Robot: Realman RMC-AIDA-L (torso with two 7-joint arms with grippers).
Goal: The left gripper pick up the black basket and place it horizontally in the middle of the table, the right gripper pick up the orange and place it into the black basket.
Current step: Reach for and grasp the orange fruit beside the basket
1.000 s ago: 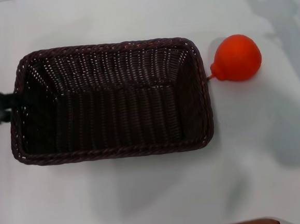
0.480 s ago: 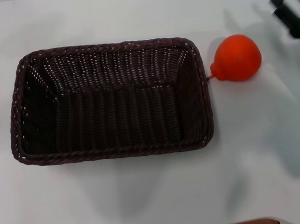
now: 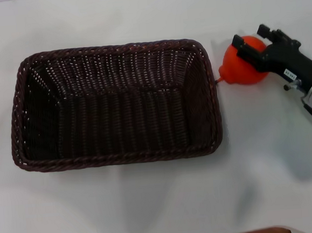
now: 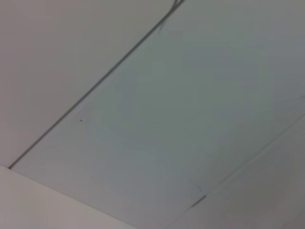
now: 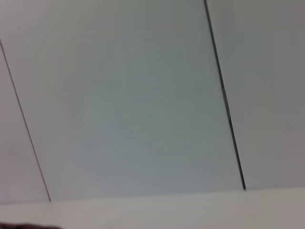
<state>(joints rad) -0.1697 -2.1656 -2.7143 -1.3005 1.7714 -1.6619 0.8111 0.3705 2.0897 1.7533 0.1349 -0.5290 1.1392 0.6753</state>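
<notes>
Beside one black basket [image 3: 114,104], one orange [image 3: 237,65]

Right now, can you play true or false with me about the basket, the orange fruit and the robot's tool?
1. The black basket has nothing in it. True.
2. The orange is inside the basket. False: it sits on the white table, just beside the basket's right end.
3. The right tool is over the orange. True.
4. The left tool is holding the basket. False: no left tool is in sight.
</notes>
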